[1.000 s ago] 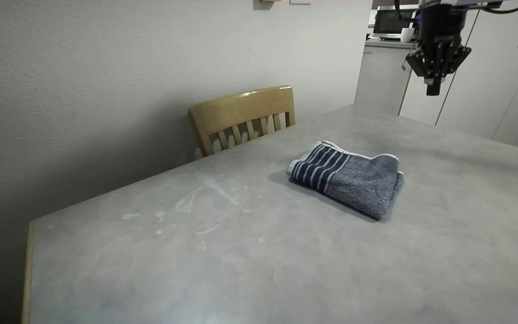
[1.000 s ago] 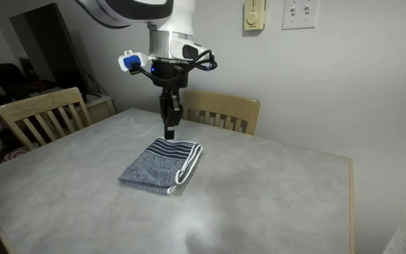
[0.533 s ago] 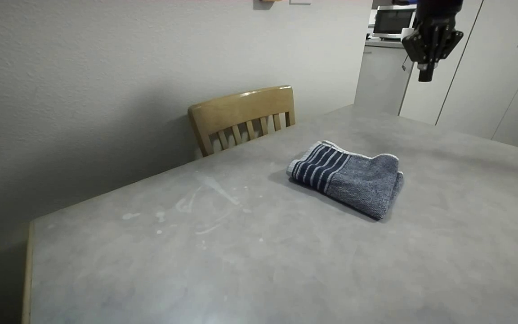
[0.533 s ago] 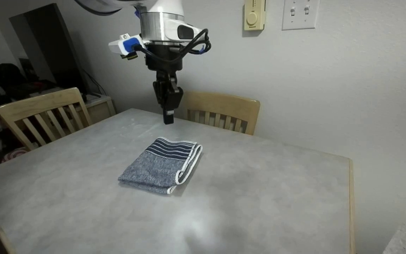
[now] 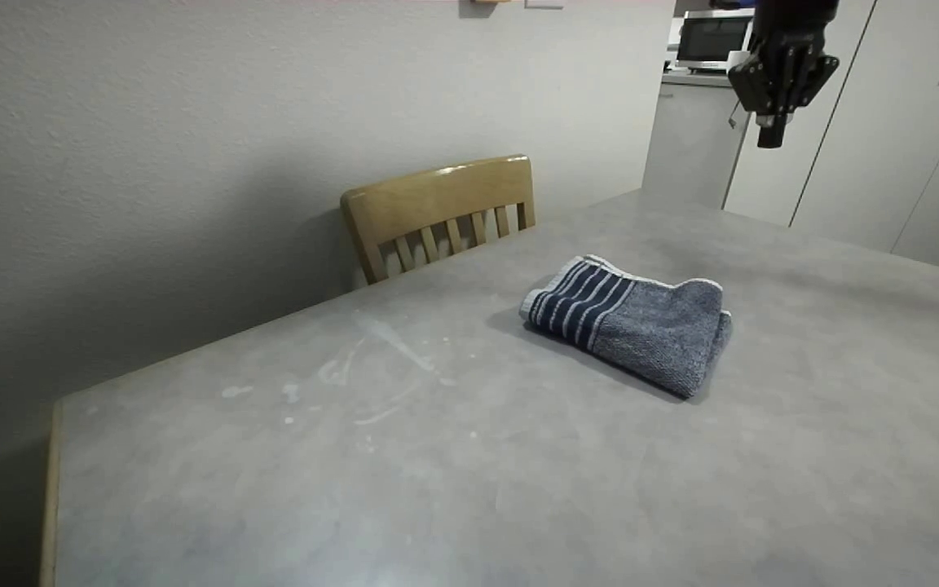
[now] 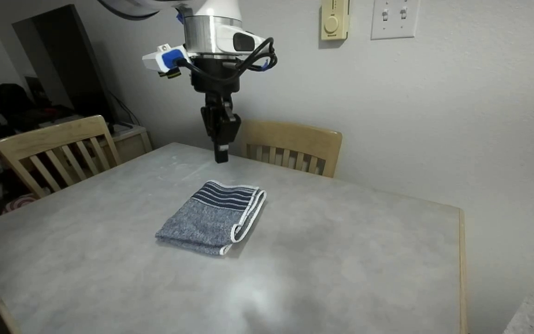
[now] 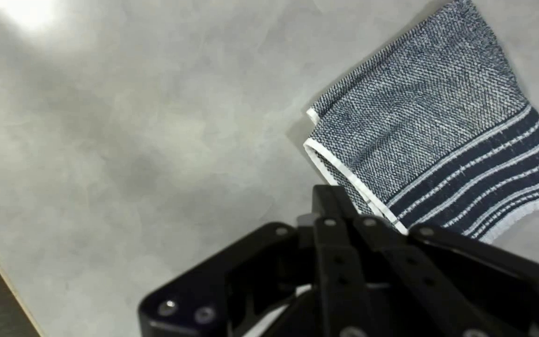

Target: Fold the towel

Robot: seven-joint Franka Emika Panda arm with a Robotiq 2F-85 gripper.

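Smooth grey table (image 5: 274,497) beside a pale, bumpy wall (image 5: 192,122). In an exterior view, one slatted wooden chair (image 5: 441,194) at the edge; one heathered towel (image 5: 645,330), striped at one end, lies folded on top. In an exterior view, two chairs (image 6: 290,134), two switches (image 6: 403,13); the gripper (image 6: 221,158) hangs above the table, apart from the towel. In the wrist view, its fingers (image 7: 329,201) are pressed together, white towel edging beyond

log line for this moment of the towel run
towel: folded, lying on table, layers uneven at one end | gripper: shut, in air, apart from towel | status: fold looks done
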